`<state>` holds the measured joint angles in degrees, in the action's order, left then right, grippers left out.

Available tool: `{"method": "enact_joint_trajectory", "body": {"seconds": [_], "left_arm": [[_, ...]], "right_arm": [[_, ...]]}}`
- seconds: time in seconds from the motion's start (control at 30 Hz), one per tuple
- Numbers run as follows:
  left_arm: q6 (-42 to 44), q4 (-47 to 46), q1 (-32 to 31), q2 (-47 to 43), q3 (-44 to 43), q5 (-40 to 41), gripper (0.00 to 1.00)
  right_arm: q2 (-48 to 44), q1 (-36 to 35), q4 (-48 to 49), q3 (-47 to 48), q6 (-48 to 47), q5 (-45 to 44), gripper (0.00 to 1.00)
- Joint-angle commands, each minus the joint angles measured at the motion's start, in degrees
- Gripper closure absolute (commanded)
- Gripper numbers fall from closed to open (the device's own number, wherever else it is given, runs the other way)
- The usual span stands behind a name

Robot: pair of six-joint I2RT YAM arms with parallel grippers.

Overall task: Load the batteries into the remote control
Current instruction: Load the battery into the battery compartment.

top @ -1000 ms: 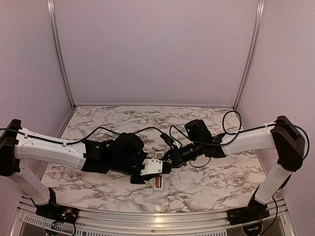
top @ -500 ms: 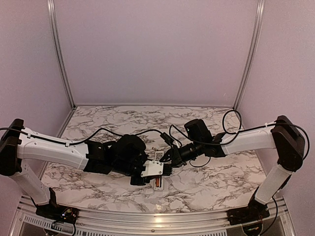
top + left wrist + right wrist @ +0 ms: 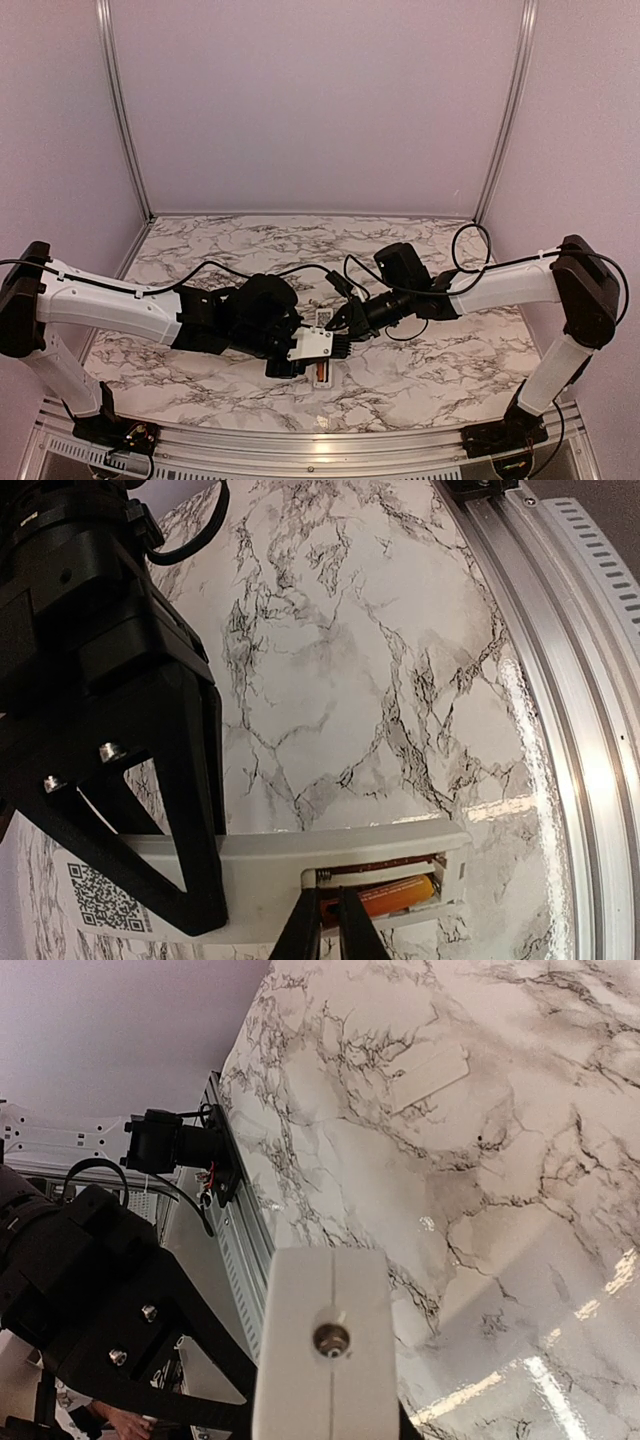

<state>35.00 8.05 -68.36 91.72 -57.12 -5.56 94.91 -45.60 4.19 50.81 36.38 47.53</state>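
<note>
remote control (image 3: 270, 865): 1 | battery (image 3: 395, 895) visible: 1 | table (image 3: 400, 680): 1

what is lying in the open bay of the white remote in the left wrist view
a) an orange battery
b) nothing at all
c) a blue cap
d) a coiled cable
a, an orange battery lies lengthwise in the open bay of the remote control.

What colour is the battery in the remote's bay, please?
The battery is orange; the left wrist view shows it best.
</note>
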Motion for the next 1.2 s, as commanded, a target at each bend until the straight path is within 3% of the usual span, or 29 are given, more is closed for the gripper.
{"method": "enact_joint_trajectory", "body": {"seconds": [0.0, 0.27, 0.73, 1.17], "left_arm": [[-0.33, 4.36, -0.35, 2.20, 0.17, -2.70, 0.93], [-0.31, 4.30, -0.55, 3.37, 1.31, -1.93, 0.93], [2.33, 6.22, -0.54, 6.09, 2.56, 7.05, 0.94], [-2.36, -2.88, -0.55, -0.93, 2.83, 10.92, 0.85]], "right_arm": [[-2.48, -0.45, 3.21, 2.40, 0.72, 1.32, 1.00], [-3.60, -0.38, 4.86, 2.10, 1.34, 1.71, 1.00], [-5.19, 0.83, 8.31, 0.76, 3.96, 3.84, 1.00], [-1.12, 0.96, 9.18, -1.74, 5.19, 2.71, 1.00]]}}
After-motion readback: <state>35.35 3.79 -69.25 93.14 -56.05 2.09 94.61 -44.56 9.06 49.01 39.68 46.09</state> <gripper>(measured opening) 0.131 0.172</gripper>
